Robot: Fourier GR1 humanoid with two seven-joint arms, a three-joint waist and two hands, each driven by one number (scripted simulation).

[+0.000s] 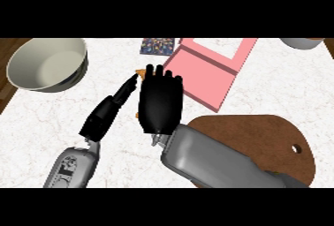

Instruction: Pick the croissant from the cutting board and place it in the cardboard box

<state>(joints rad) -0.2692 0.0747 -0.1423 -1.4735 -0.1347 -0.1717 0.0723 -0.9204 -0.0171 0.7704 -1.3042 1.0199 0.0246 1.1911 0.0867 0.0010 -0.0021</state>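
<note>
Just left of the pink cardboard box (207, 70), our right hand (158, 103) hides the croissant (139, 71); grasp unclear, fingers look straight. We'd carry rightward over the rim before releasing

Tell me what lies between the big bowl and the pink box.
In the head view, the left hand and right hand lie between the bowl and pink box, over bare marble counter.

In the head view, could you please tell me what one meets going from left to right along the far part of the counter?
Grey bowl → small patterned item → pink box → a second grey vessel, cut off at the right corner.
</note>
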